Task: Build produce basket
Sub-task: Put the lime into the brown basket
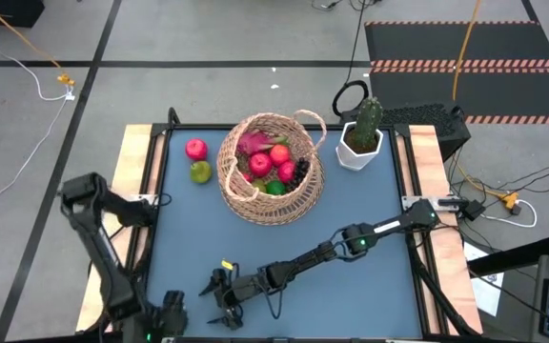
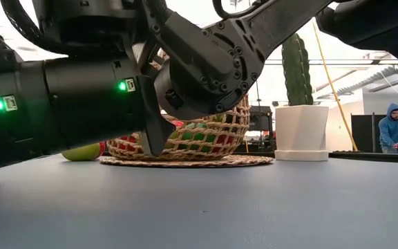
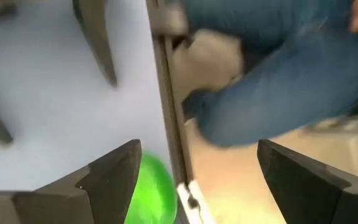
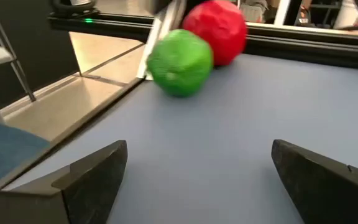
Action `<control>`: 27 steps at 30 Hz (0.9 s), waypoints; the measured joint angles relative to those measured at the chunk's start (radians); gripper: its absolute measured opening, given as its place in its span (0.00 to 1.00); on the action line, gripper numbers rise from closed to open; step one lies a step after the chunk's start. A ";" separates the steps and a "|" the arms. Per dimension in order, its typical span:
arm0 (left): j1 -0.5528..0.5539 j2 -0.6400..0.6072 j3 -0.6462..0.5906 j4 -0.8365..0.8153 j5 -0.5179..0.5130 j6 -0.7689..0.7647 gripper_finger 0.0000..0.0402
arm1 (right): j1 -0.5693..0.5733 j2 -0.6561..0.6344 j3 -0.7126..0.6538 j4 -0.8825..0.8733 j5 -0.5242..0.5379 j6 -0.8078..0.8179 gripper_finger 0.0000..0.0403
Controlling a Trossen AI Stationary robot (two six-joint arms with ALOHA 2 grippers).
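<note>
Robotics lab workspace.
Grey floor (image 1: 208, 38) marked with tape lines, loose cables (image 1: 27, 67), hazard-striped mat (image 1: 465, 43), a person (image 2: 391, 128) at far desks.

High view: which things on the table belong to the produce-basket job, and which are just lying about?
Part of the job:
- wicker basket, already holding red and pink fruit, a green one and dark grapes
- red apple and green fruit, loose on the mat left of the basket
- right gripper, open, low near the front edge
- left gripper, open, moving at the front edge

Lying about:
- potted cactus
</note>
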 joint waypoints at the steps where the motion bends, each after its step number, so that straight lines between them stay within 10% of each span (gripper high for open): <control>1: -0.015 0.036 0.032 -0.047 0.001 0.000 0.81 | 0.004 0.000 0.000 0.001 0.000 -0.011 0.98; 8: -0.058 0.206 0.211 -0.476 -0.007 -0.177 0.81 | 0.011 0.000 0.000 0.005 -0.001 -0.038 0.98; 27: -0.023 0.218 0.092 -0.415 -0.048 -0.233 0.69 | 0.010 0.000 0.000 -0.001 0.067 0.025 0.98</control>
